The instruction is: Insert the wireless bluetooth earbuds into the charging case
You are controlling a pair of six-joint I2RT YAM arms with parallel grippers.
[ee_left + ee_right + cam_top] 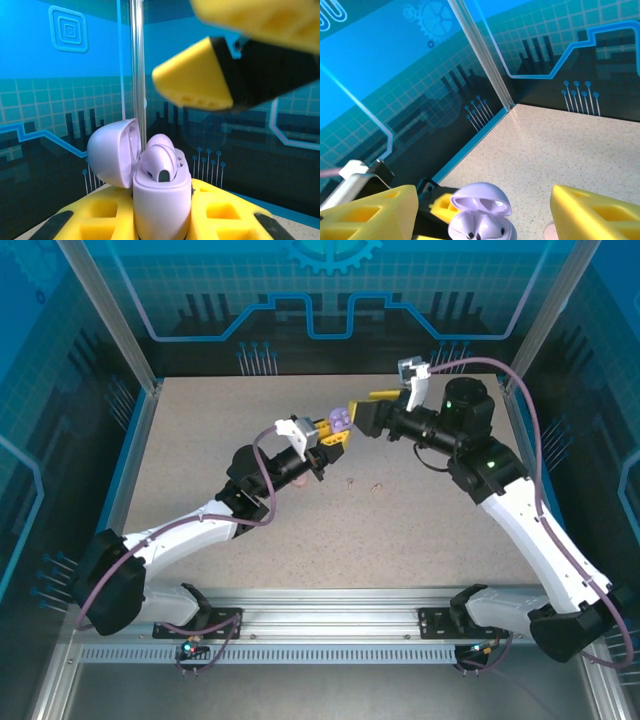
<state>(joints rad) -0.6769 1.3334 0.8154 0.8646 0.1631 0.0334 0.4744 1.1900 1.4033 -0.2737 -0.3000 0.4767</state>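
The lilac charging case (341,419) is raised above the table with its lid (113,157) hinged open, and my left gripper (333,432) is shut on its base (162,205). Two lilac earbuds (160,161) sit in its wells, also seen from above (485,231). My right gripper (362,406) is open. Its yellow fingers (372,212) stand apart on either side of the case without touching it. The same fingers (195,80) hang just above and right of the case. Two tiny pale buds (348,480) (376,488) lie on the table below.
A pale pink round thing (300,483) lies on the table, partly under my left arm. The speckled table (420,530) is walled by blue panels with aluminium posts (110,315). A rail (330,625) runs along the near edge.
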